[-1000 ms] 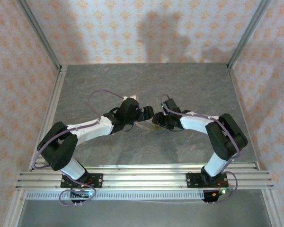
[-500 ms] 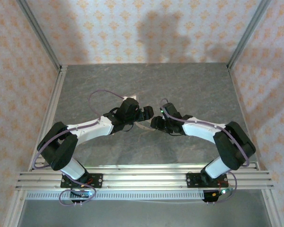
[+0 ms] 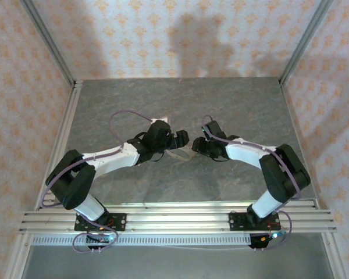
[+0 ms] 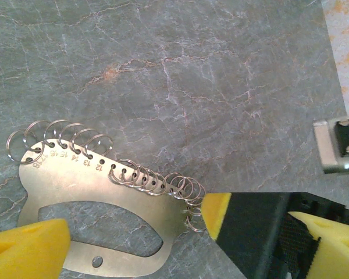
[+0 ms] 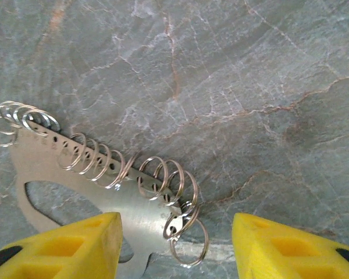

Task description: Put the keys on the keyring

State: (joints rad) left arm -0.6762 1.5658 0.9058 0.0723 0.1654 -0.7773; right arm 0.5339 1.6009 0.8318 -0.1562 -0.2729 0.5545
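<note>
1. Keyring [image 4: 104,195]: a flat silvery plate with an oval cut-out, lying flat on the grey marbled bench [image 4: 192,70]. In the overhead view the keyring [image 3: 179,154] shows as a pale patch.
2. Split rings [image 4: 145,177]: a row of wire rings threaded through small holes along one edge of the keyring. Engraved numbers stand beside some holes. From the right wrist, the split rings [image 5: 163,174] overlap one another, and the largest hangs off the keyring's narrow end.
3. Left gripper [image 4: 180,244]: its yellow fingers [image 4: 29,247] stand wide apart. One covers the keyring's broad end, while the other is right beside the split rings at the other end. Overhead, the left gripper [image 3: 185,144] is just left of the keyring.
4. Right gripper [image 5: 175,224]: its yellow fingers [image 5: 64,247] stand apart on either side of the keyring's narrow end, one overlapping the plate and the other off it. Nothing is clamped. Overhead, the right gripper [image 3: 196,146] is just right of the keyring.
</note>
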